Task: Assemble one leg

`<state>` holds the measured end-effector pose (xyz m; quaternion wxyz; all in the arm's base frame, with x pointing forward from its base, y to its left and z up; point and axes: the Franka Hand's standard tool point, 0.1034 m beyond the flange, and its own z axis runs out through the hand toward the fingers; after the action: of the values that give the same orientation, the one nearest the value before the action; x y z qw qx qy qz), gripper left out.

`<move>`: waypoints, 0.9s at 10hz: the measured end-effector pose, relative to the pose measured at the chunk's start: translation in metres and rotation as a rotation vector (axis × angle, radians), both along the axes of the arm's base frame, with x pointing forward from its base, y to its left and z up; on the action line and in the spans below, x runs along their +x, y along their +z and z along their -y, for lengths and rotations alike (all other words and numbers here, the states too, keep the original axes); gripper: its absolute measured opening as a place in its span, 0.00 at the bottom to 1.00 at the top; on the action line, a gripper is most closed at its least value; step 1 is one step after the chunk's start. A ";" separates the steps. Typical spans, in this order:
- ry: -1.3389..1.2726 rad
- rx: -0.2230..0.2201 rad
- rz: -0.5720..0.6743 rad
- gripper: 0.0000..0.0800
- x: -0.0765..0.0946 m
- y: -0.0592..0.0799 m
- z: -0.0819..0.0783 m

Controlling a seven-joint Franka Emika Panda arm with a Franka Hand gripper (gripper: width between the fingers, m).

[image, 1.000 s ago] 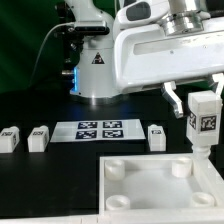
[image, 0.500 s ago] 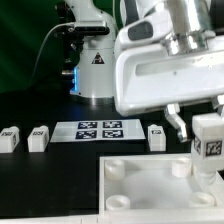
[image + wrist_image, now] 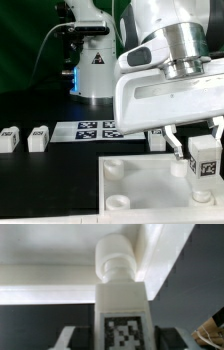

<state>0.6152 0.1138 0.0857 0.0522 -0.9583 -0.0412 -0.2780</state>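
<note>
My gripper (image 3: 203,150) is shut on a leg (image 3: 206,160), a small white post with a black-and-white tag facing the camera. It holds the leg upright over the near right corner socket of the large white square plate (image 3: 150,200). In the wrist view the leg (image 3: 123,308) runs out from between my fingers (image 3: 68,339), its rounded tip at the plate's corner (image 3: 150,258). Three more legs lie on the table: two at the exterior view's left (image 3: 9,138) (image 3: 38,138) and one (image 3: 157,139) behind the plate.
The marker board (image 3: 95,129) lies flat behind the plate. The robot base (image 3: 95,75) stands at the back. The table is black.
My gripper has come down and slightly forward with the leg, bringing it close over the plate's near right corner.
</note>
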 end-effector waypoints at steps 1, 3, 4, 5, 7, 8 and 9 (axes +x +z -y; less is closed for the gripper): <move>0.000 -0.001 0.000 0.36 0.000 0.000 0.001; 0.001 -0.003 -0.006 0.36 -0.001 -0.006 0.001; 0.003 -0.003 -0.008 0.36 -0.003 -0.011 0.000; 0.000 -0.001 0.009 0.36 -0.003 -0.013 -0.001; -0.019 0.005 0.030 0.36 -0.003 -0.013 -0.002; -0.039 0.011 0.046 0.36 -0.004 -0.014 -0.002; -0.067 0.016 0.037 0.36 -0.003 -0.013 -0.002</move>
<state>0.6122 0.1161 0.0722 0.0500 -0.9533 -0.0078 -0.2977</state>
